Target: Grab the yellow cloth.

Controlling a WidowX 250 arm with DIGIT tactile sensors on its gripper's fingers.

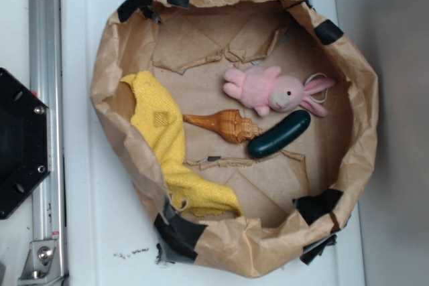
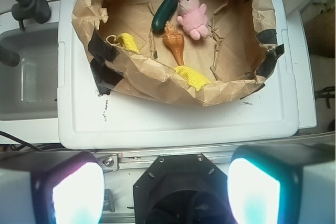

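Observation:
The yellow cloth (image 1: 166, 144) lies draped along the left inner wall of a brown paper basin (image 1: 348, 92), a darker square patch showing on it. In the wrist view only two bits of the yellow cloth (image 2: 193, 77) peek over the basin's near rim. My gripper (image 2: 165, 192) is open, its two glowing pads wide apart with nothing between them. It hangs over the robot's black base, well short of the basin and the cloth. The gripper is out of the exterior view.
Inside the basin lie a pink plush bunny (image 1: 271, 90), an orange conch shell (image 1: 224, 124) and a dark green cucumber (image 1: 279, 134). The basin sits on a white plastic lid (image 2: 173, 119). The black robot base (image 1: 20, 142) and a metal rail (image 1: 45, 118) are at left.

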